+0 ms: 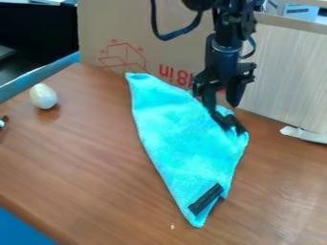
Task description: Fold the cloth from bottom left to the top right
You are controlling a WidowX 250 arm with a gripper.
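Hanging down from the top edge of the camera view, right of centre, the black arm (226, 48) brings its end effector (223, 104) over the upper right part of the turquoise cloth (185, 139). The two fingers stand apart, with a gap between them, and point down at the cloth's upper right edge. The left finger in the view reaches down to dark pieces (228, 122) at that edge; whether it touches them I cannot tell. Most of the cloth lies below the end effector and to its left in the view.

The cloth rests on the brown wooden counter (96, 158) as a long, roughly triangular shape. One corner points to the upper left, near the cardboard (127, 33) with red print, another bulges out at the right just below the end effector, and the narrowest tip points down towards the bottom of the view. A black strip (205, 198) lies at a slant across the cloth near that lower tip (rather like a bar of tape, though I cannot be sure what it is).

Well to the left of the cloth, a white egg-shaped object (43, 96) sits on the counter. Behind the work, the cardboard stands upright, beside a pale panel (287, 76) on the right. A white strip (305, 134) lies at the foot of that panel.
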